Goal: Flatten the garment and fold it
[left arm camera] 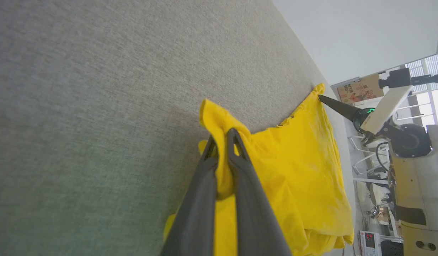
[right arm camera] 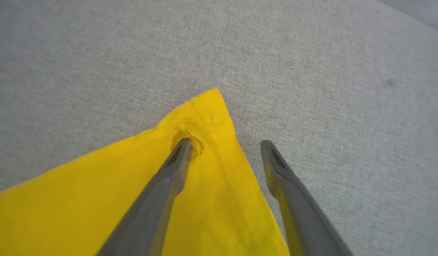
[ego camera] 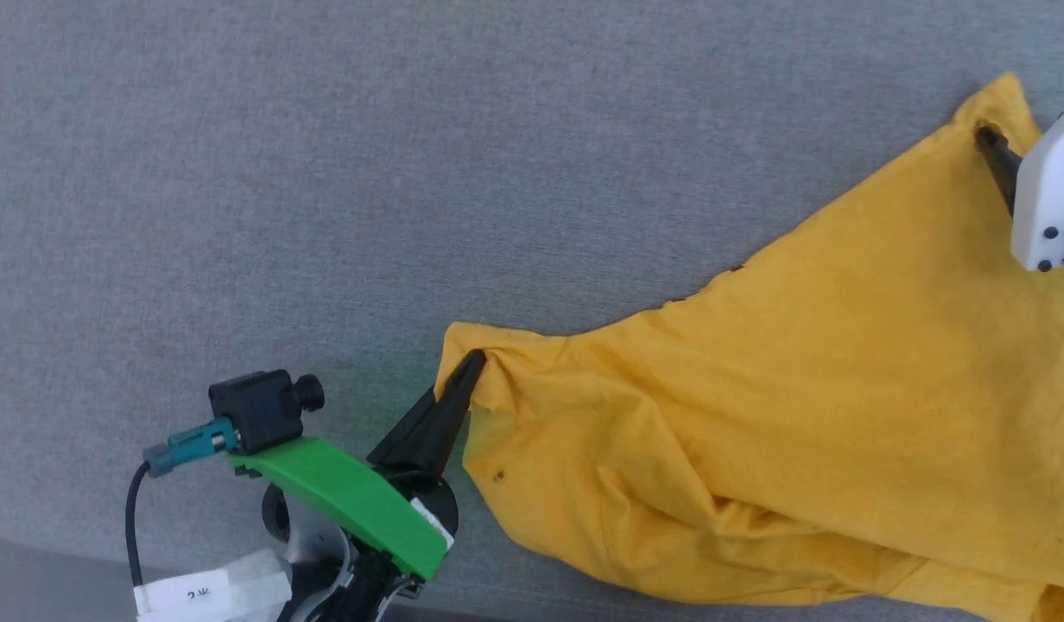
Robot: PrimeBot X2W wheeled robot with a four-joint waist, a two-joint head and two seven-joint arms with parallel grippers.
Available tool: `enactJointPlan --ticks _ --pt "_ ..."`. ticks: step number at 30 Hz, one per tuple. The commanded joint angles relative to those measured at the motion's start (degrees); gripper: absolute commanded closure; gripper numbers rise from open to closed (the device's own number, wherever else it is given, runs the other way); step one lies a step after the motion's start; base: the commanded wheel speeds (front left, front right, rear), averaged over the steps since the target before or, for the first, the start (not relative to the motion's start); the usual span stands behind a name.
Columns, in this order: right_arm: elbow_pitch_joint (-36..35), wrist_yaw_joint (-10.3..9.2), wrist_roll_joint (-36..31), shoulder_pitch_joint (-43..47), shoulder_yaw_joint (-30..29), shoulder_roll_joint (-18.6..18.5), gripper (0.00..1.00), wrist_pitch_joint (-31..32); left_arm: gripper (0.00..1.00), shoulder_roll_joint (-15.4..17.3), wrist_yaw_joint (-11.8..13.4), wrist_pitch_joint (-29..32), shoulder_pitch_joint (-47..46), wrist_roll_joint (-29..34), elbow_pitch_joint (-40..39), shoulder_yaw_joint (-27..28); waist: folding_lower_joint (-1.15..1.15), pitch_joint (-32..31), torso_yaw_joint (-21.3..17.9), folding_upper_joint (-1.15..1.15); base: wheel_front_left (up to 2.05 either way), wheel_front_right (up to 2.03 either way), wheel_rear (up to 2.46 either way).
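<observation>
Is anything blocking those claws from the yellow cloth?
Nothing visible. The left gripper is shut on one corner of the yellow garment; the right gripper stands open at another corner, one finger pressing the cloth, the other over the grey surface.

A robot lab: cardboard box (left arm camera: 361, 89), red-digit meter (left arm camera: 369, 240), grey cloth-covered table (left arm camera: 98, 89)

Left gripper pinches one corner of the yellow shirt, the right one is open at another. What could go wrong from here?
1. The right gripper is open with one finger pressing the garment corner and the other on the gray surface; closing may catch only the hem or miss.
2. The left gripper grips right at a corner; pulling could slip it free.
3. Folds bunched near the robot could get pressed into creases.
</observation>
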Motion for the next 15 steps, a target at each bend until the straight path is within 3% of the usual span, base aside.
enactJointPlan --ticks 1,4,5,6,7,15 --pt "1.2 -0.09 0.0 -1.0 0.8 -0.4 0.0 -0.1 1.0 -0.3 -0.6 0.1 -1.4 0.3 0.3 -0.1 0.0 1.5 1.5 0.0 0.0 0.0 0.0" --pt "3.1 -0.09 0.2 -1.2 1.9 -0.9 0.0 0.5 1.0 -0.5 -0.9 0.2 -1.8 0.2 0.8 -0.2 0.0 1.7 1.8 0.0 0.0 0.0 0.0" --pt "3.7 -0.09 0.3 -1.3 2.3 -1.2 0.16 0.7 1.0 -0.5 -0.9 0.3 -1.9 0.2 1.0 -0.2 0.0 1.7 1.9 0.0 0.0 0.0 0.0" --pt "4.2 -0.09 0.4 -1.4 2.6 -1.4 0.72 0.8 1.0 -0.6 -0.9 0.3 -2.1 0.2 1.1 -0.2 0.0 1.7 1.9 0.0 0.0 0.0 0.0" --pt "4.5 -0.09 0.5 -1.4 2.7 -1.5 1.0 0.6 1.0 -0.6 -0.9 0.4 -2.2 0.2 1.2 -0.3 0.0 1.6 2.0 0.0 0.0 0.0 0.0" --pt "5.5 -0.09 2.1 -0.2 1.8 -1.2 1.0 -4.7 1.0 -0.7 -0.3 -0.3 -1.3 -0.3 2.3 0.6 0.0 -1.7 0.6 0.0 0.0 0.0 0.0"
